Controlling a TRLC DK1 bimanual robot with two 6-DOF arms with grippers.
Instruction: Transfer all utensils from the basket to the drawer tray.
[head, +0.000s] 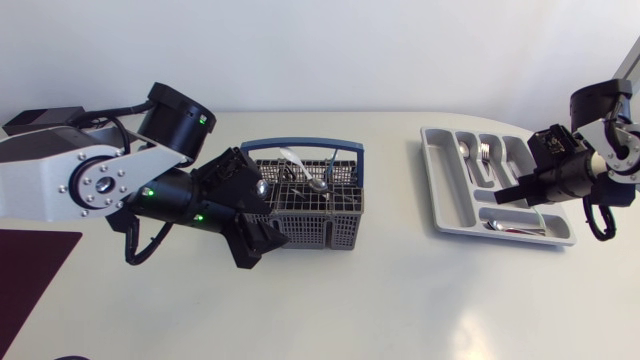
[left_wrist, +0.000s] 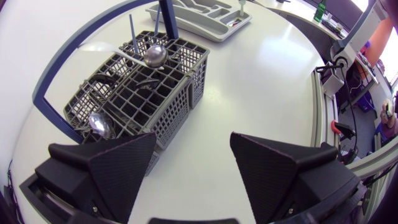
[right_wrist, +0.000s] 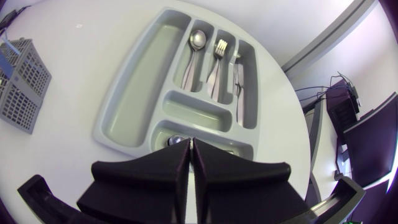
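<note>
The grey wire basket (head: 318, 215) with a blue handle stands mid-table and holds several utensils, among them a spoon (left_wrist: 155, 56) lying slantwise across the top and another spoon (left_wrist: 99, 125) near its close corner. My left gripper (head: 262, 210) hangs open at the basket's left end, and the basket (left_wrist: 143, 99) lies just ahead of its left finger (left_wrist: 102, 168). The grey drawer tray (head: 440, 190) at the right holds a spoon (right_wrist: 198, 40), a fork (right_wrist: 219, 47) and a knife (right_wrist: 240, 74) in its long slots. My right gripper (right_wrist: 191, 155) is shut and empty over the tray's (right_wrist: 134, 99) near cross slot, where a spoon (head: 510, 230) lies.
A dark purple mat (head: 30, 265) lies at the table's front left corner. Bare white tabletop (head: 400, 290) stretches between basket and tray and along the front.
</note>
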